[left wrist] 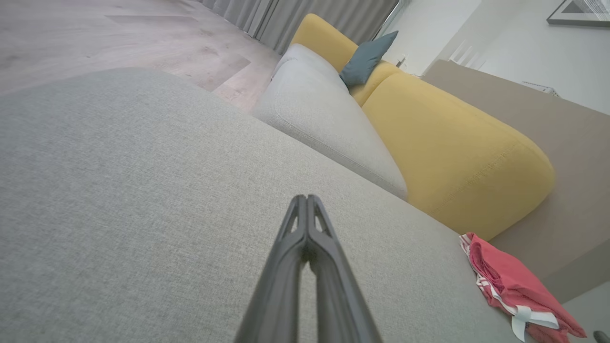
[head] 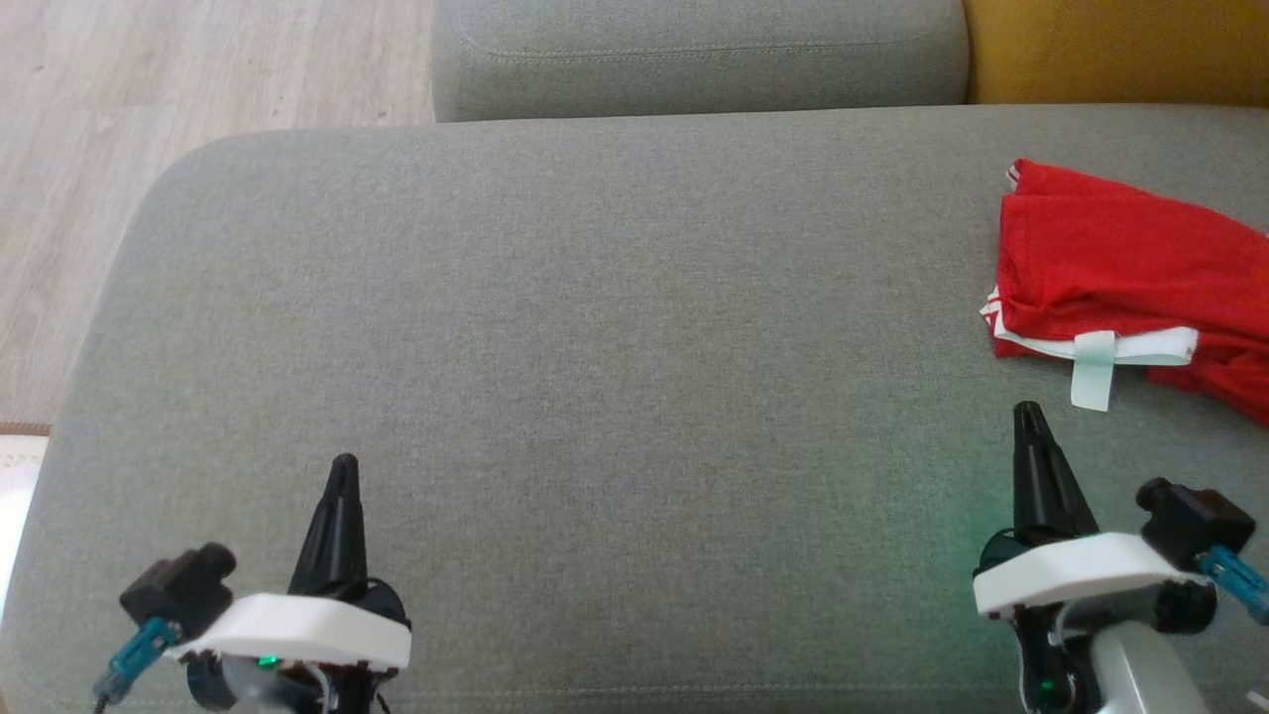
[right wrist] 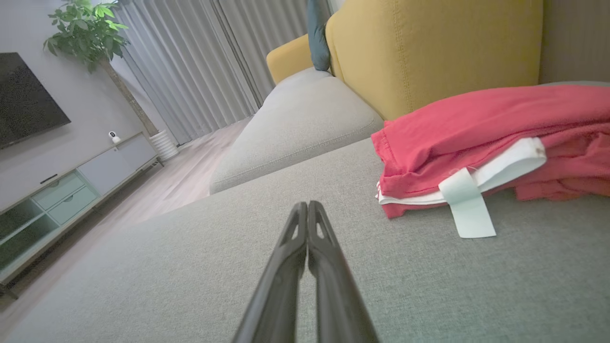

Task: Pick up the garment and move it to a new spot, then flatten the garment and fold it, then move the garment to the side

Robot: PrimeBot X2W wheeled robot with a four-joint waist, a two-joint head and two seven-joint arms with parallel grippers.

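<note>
Grey fabric sofa seat (head: 595, 347) is holding the bunched red-and-white cloth garment (head: 1110, 268) just ahead of the right tool (head: 1026, 412), it and the left tool (head: 344, 466) sitting pressed together, empty; soft, light stuff, I'm guessing pinching the near hem.

The grey sofa seat (head: 595, 347) gives open fabric from its left edge across the middle. Near the right edge the red garment (head: 1100, 268) lies bunched, low obstacle. Behind the far edge stand a grey cushion (head: 694, 59) & a yellow backrest (head: 1120, 50).

red garment (head: 1110, 268) cut by right edge, television (right wrist: 28, 100) cropped at left edge
</note>
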